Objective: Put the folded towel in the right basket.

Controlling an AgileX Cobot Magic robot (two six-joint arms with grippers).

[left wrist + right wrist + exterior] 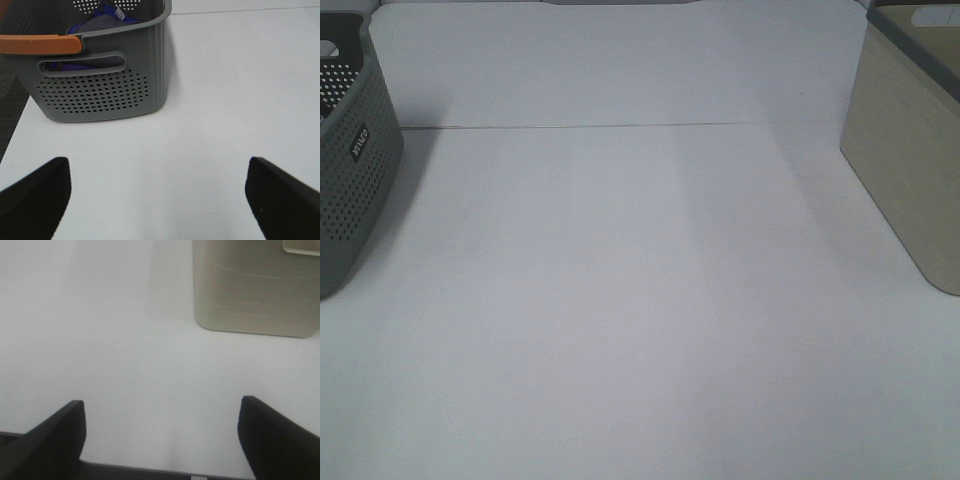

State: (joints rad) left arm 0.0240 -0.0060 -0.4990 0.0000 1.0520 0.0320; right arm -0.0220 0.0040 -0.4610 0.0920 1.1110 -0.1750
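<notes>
Both grippers, left [157, 200] and right [160, 440], are spread wide, empty. Grey basket [100, 95] holds what appears to be the towel [97, 22].

Left gripper [157, 200] jaws spread wide (holding nothing); right gripper [160, 440] likewise.

one grey basket [350, 150], one beige basket [910, 150], perhaps one towel [100, 22]

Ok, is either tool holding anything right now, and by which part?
Nothing is held. The left tool and right tool are both open, with only bare white table between their fingers.
</notes>
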